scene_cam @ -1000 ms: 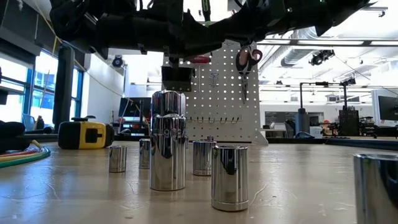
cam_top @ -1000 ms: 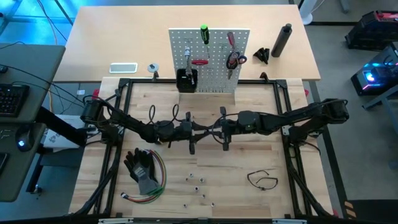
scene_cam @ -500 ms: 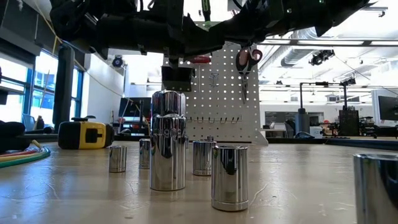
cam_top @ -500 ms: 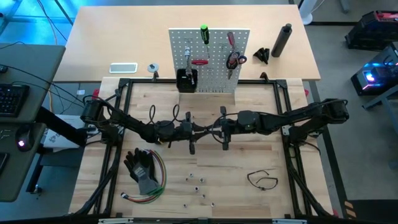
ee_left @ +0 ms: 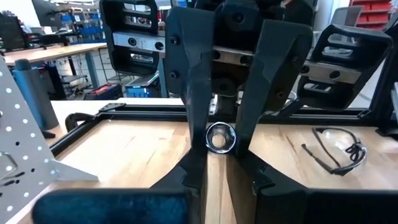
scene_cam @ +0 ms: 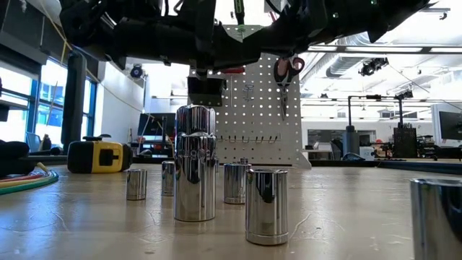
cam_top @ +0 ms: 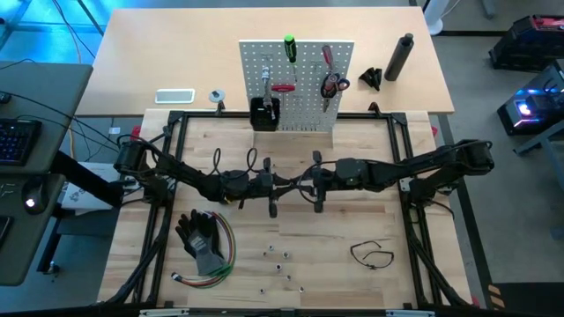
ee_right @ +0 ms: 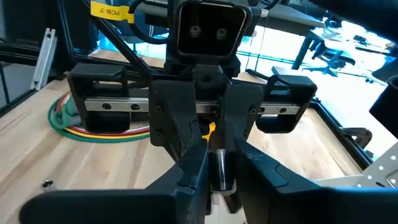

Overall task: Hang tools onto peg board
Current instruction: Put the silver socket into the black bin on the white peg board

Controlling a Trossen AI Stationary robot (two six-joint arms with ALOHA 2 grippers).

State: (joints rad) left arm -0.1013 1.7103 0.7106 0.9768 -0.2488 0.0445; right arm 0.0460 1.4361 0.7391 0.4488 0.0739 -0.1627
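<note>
Ignore the loose metal bits [cam_top: 278, 255] for now. Mid-table, left gripper closing on a shiny socket [ee_left: 219, 137], so hold it square (right gripper at its end, letting go). Release only once secured, then carry it level to the far peg board [cam_top: 304, 106].

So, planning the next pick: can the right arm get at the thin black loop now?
Probably not yet: the thin black loop lies unobstructed, but the right gripper is still letting go of a socket, meeting the left gripper.

Shiny metal socket [ee_left: 219, 137] between two facing pairs of dark fingers [ee_left: 194, 118] above wooden tabletop [ee_left: 137, 149].
</note>
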